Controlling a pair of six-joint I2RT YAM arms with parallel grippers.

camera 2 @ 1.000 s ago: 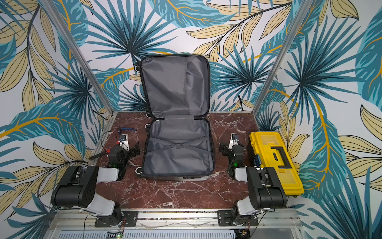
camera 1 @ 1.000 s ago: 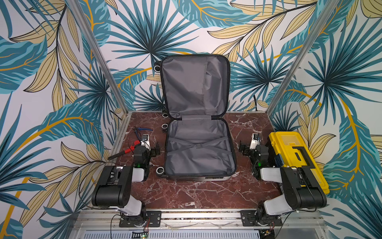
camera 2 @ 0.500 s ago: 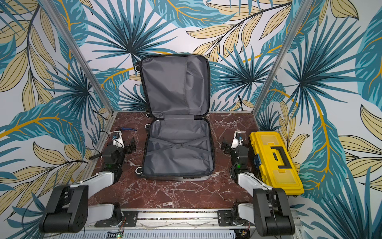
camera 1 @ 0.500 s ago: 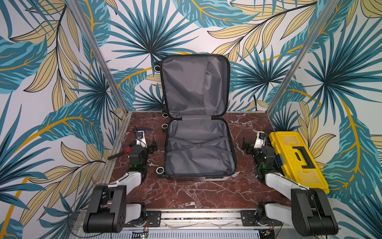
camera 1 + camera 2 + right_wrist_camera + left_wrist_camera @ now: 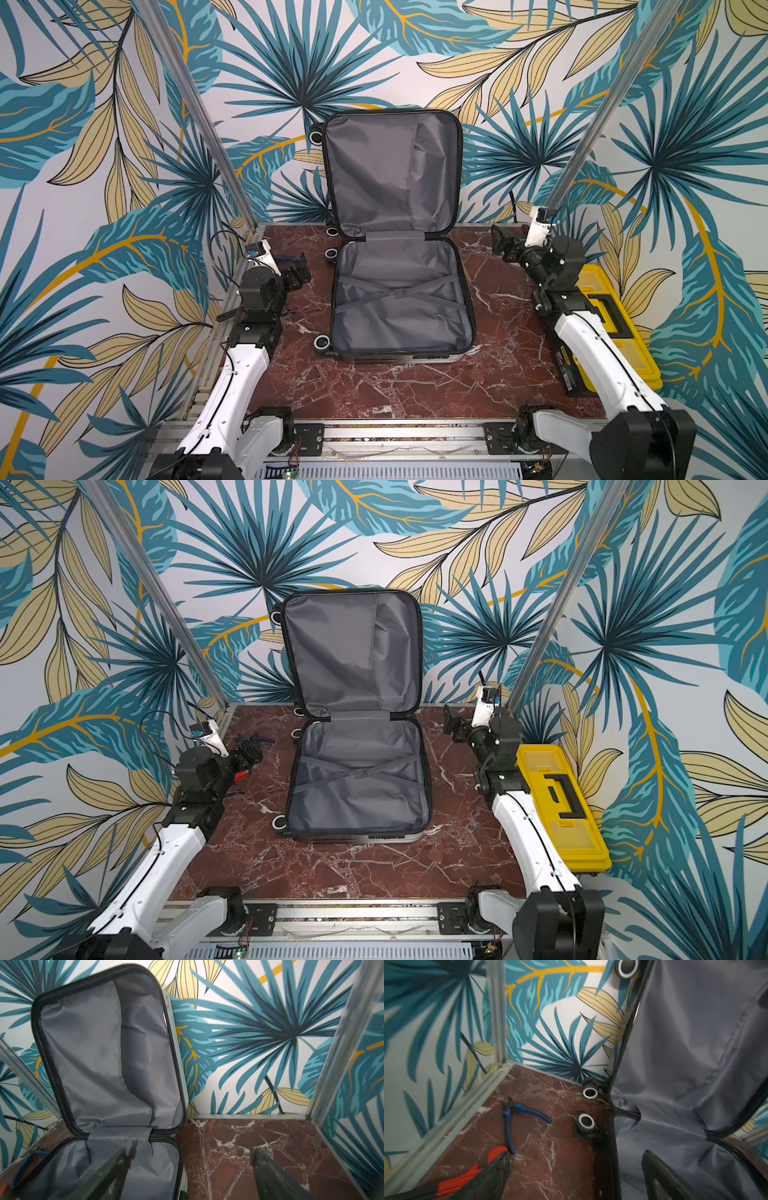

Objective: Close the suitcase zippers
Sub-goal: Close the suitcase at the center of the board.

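Currently, suitcase [image 5: 399, 328] wide open, crossed straps [image 5: 397, 293] inside, yellow toolbox [image 5: 540, 762] shut, left tool [image 5: 577, 1154] and right tool [image 5: 192, 1145] spread.

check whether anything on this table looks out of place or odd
The suitcase lies wide open, its lid standing upright, so the zippers cannot run yet. Blue-handled pliers and a red-handled tool lie loose beside the left claw, unrelated to zipping.

The left gripper [image 5: 298, 272] and the right gripper [image 5: 503, 246] are both travelling farther back, along either side of the suitcase [image 5: 399, 307].
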